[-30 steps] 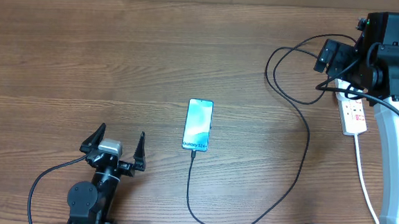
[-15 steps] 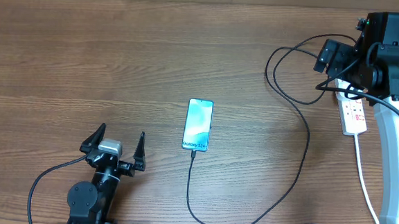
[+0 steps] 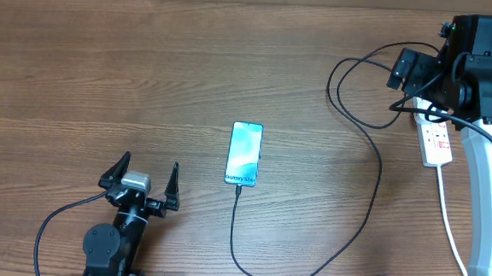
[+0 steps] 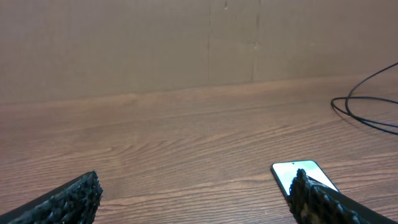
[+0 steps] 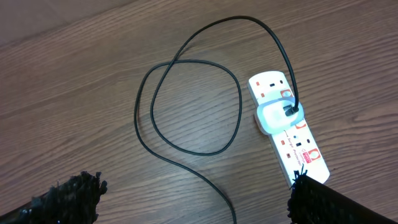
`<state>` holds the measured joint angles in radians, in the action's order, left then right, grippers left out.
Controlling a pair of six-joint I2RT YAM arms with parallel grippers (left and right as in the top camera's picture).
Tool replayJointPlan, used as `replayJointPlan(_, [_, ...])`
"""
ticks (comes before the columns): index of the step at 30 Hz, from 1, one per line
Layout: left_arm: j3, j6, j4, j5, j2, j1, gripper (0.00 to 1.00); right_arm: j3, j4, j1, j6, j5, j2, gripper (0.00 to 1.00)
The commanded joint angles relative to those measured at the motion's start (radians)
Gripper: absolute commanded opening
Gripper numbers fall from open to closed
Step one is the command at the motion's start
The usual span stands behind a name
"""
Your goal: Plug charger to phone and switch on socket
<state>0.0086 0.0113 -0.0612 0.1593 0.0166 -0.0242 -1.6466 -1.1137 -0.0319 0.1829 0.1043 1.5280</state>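
The phone lies flat at the table's middle with its screen lit; it also shows in the left wrist view as the phone, low on the right. The charger, a thin black cable, meets the phone's bottom edge, loops across the table and runs to the socket. In the right wrist view the charger ends in a white adapter seated in the socket. My left gripper stands open left of the phone, holding nothing. My right gripper hovers open over the cable loop beside the socket.
A thick white lead runs from the socket toward the front right edge. A plain brown wall rises behind the table in the left wrist view. A black cable trails from the left gripper.
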Motion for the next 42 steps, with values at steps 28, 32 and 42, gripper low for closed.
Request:
replayJointPlan(28, [-0.004,0.019,-0.004,-0.012,-0.013,0.003,1.00,0.376,0.012,0.005,-0.002,0.003,-0.218,1.00])
replayJointPlan(32, [-0.004,0.019,-0.004,-0.012,-0.012,0.003,1.00,0.376,0.012,0.005,-0.002,0.003,-0.251,1.00])
replayJointPlan(42, [-0.004,0.019,-0.004,-0.012,-0.012,0.003,1.00,0.377,0.012,0.005,-0.002,0.003,-0.270,1.00])
